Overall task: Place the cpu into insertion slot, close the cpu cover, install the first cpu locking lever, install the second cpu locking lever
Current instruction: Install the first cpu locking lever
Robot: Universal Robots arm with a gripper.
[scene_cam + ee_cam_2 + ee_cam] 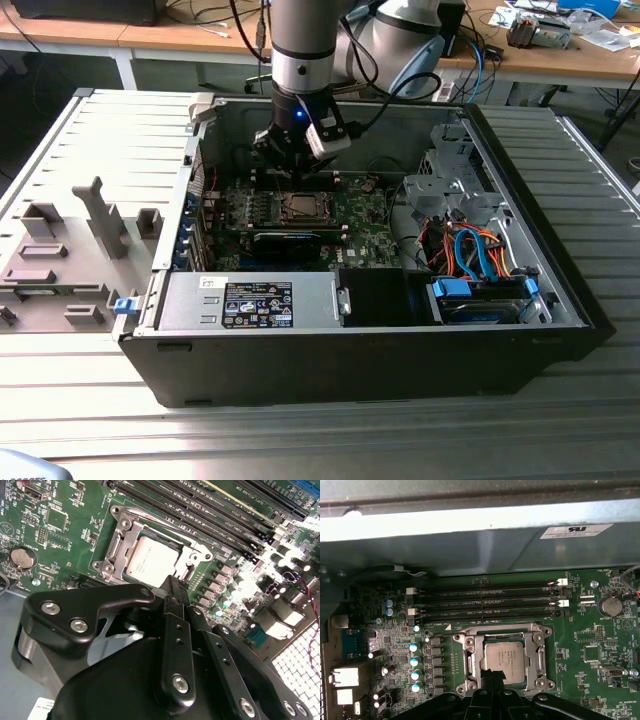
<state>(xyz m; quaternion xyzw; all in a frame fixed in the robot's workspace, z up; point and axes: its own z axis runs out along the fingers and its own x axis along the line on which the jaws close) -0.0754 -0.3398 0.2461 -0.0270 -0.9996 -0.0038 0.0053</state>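
The cpu (pixel 150 557) (pixel 505 660), silvery-grey on top, lies flat in the insertion slot (pixel 300 208) on the green motherboard (pixel 360 225). The cpu cover (pixel 116 547) (pixel 470 661), a silvery frame plate, lies down around it, and the chip shows through its window. In both wrist views my gripper (pixel 176 582) (pixel 492 674) is shut, its black fingertips together at one edge of the socket, right by the cover's rim. I see nothing held between the fingers. In the exterior view the gripper (pixel 300 172) hangs just above the socket inside the case.
Long black memory slots (pixel 485 600) run beside the socket. A black card (pixel 290 240) and the power supply (pixel 250 300) lie nearer the front. The drive cage with orange and blue cables (pixel 480 255) is on the exterior view's right. A grey fixture tray (pixel 70 250) lies outside the case.
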